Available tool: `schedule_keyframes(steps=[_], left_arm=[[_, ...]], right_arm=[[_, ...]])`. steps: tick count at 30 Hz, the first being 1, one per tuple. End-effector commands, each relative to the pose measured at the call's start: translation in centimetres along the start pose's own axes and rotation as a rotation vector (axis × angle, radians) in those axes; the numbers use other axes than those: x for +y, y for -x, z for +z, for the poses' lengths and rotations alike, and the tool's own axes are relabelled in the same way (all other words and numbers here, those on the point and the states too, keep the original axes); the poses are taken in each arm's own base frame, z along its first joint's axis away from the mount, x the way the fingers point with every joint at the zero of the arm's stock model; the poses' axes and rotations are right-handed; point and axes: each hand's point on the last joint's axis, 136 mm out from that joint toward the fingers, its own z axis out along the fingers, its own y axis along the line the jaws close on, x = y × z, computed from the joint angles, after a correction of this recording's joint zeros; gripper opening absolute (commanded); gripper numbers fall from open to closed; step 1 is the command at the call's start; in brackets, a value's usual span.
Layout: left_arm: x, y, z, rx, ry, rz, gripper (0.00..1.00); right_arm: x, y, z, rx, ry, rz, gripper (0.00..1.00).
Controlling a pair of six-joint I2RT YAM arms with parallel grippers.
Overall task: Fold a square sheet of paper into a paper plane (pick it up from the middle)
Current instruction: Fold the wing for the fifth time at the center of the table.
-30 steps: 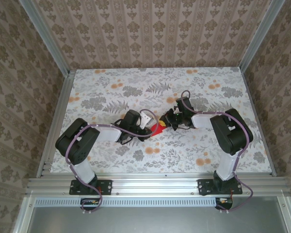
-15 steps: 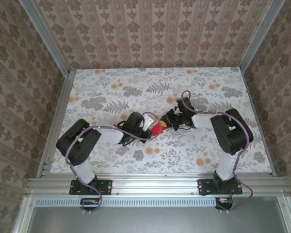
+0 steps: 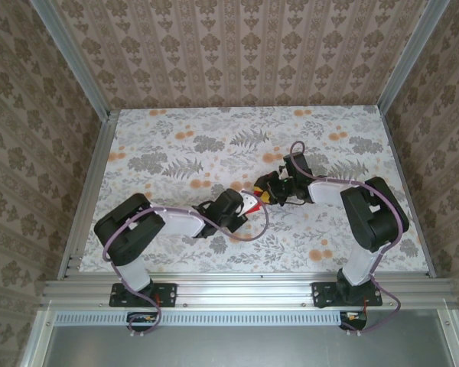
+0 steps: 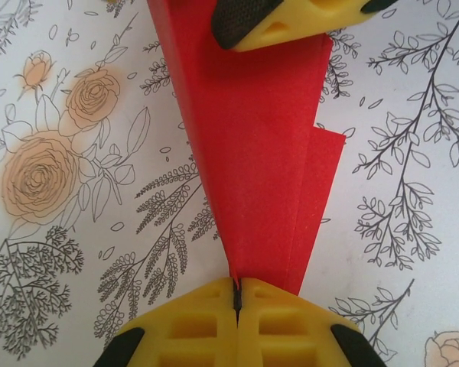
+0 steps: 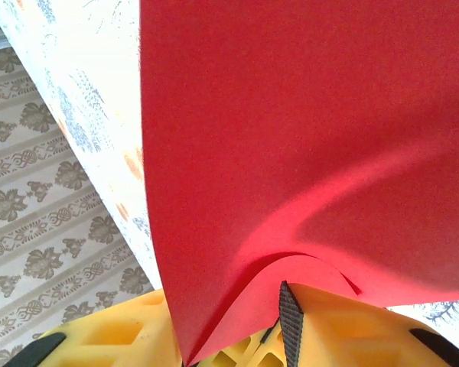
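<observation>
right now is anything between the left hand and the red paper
Nothing visible. The left hand is shut on the narrow tip of the folded bright red paper plane, and the right hand sits at its wide end.
</observation>
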Motion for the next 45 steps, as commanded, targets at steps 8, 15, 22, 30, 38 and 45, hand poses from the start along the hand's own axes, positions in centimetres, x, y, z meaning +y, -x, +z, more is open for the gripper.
schedule_keyframes(steps=[8,15,22,30,38,45], left_arm=[[0.3,-1.6,0.7,0.071,0.092,0.12,0.0],[0.1,-1.4,0.6,0.069,0.099,0.131,0.0],[0.1,-1.3,0.7,0.068,0.104,0.135,0.0],[0.2,-1.3,0.7,0.071,0.113,0.132,0.0],[0.3,-0.9,0.1,0.06,0.107,0.08,0.0],[0.4,-0.5,-0.6,0.057,0.082,0.016,0.1]], right_arm=[[-1.1,-1.5,0.9,0.025,-0.111,-0.058,0.42],[0.3,-1.2,0.2,-0.002,-0.117,-0.105,0.51],[-1.3,-1.1,0.5,-0.016,-0.213,-0.11,0.42],[-2.1,-1.2,0.5,-0.024,-0.269,-0.144,0.28],[-3.4,-0.5,0.7,-0.042,-0.308,-0.184,0.13],[-3.5,0.2,0.9,-0.052,-0.29,-0.253,0.06]])
